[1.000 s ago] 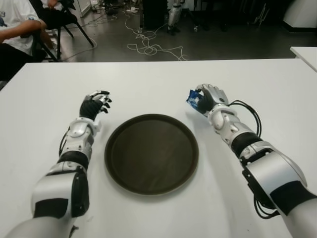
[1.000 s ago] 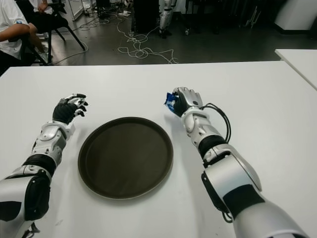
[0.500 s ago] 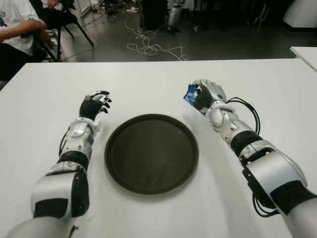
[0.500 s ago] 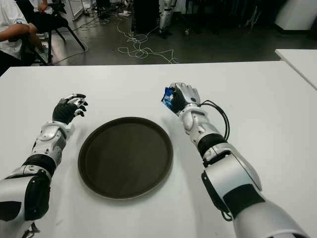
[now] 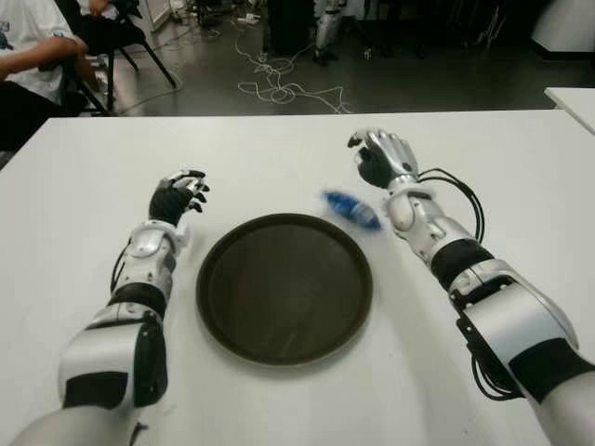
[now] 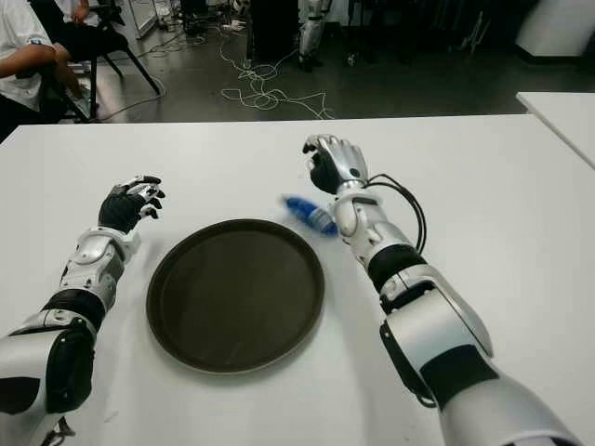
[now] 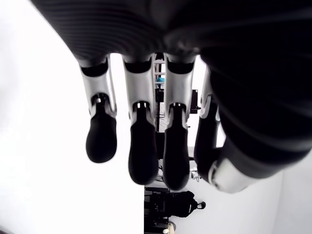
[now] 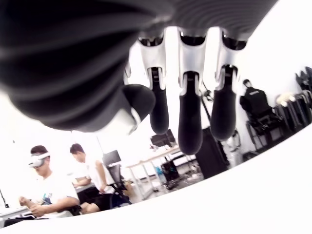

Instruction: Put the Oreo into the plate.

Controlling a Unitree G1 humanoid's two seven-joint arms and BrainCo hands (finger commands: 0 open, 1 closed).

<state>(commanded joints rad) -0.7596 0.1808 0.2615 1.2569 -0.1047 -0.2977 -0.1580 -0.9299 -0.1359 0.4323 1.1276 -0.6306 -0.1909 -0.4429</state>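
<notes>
Desk (image 5: 279,158) fills most of the frame, plate (image 5: 284,286) dark at its centre; your right hand (image 5: 379,158), upper right of centre, has just released the Oreo (image 5: 350,208), fingers now spread and empty; the blue pack shows blurred just beyond the plate's upper-right rim, not yet inside; left hand (image 5: 178,196), left of the plate, idles relaxed.

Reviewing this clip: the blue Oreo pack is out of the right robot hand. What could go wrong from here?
1. The Oreo pack shows blurred beside the plate's far right rim, not over its middle; it may land on the white table or bounce off the rim.
2. The right robot hand is open and beyond the pack, so it likely cannot correct a miss without a fresh grasp.
3. The left robot hand, left of the plate, holds nothing and is no help.
</notes>
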